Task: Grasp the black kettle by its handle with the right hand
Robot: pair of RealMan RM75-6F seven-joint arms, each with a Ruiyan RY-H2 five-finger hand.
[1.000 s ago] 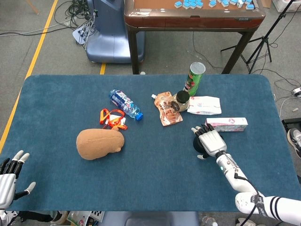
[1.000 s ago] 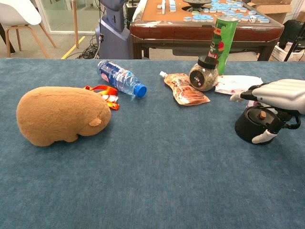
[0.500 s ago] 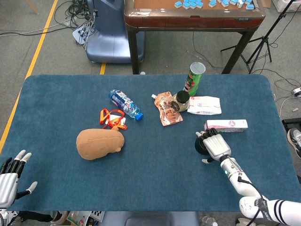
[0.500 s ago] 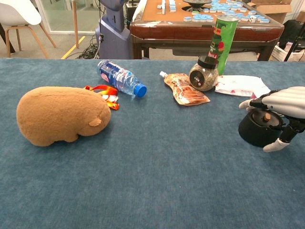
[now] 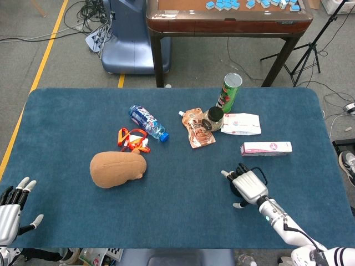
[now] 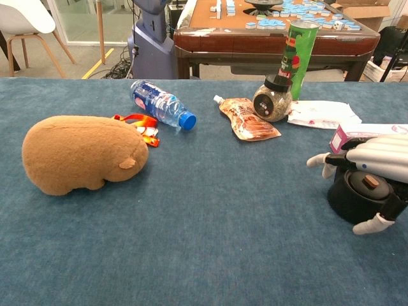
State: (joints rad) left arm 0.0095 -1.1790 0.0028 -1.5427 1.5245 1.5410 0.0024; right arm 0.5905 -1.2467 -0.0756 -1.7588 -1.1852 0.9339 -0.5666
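Observation:
The black kettle (image 6: 352,199) is a small round pot with a brown knob on its lid. It stands at the right side of the blue table, a little in front of the middle. My right hand (image 6: 377,155) lies over its top, fingers nearly straight and thumb low on the near side. From the head camera, the right hand (image 5: 248,184) hides most of the kettle (image 5: 235,187). The kettle rests on the cloth. My left hand (image 5: 11,209) hovers at the table's front left corner, fingers apart and empty.
A pink box (image 5: 266,148) lies just behind the kettle. Further back are a white packet (image 5: 241,124), a jar (image 5: 213,118), a green can (image 5: 229,92) and a pouch (image 5: 198,127). A water bottle (image 5: 147,122), orange strap (image 5: 132,139) and brown plush (image 5: 117,169) lie left of centre.
My right hand and the kettle under it have moved together toward the table's front edge, away from the pink box. The left hand has barely moved.

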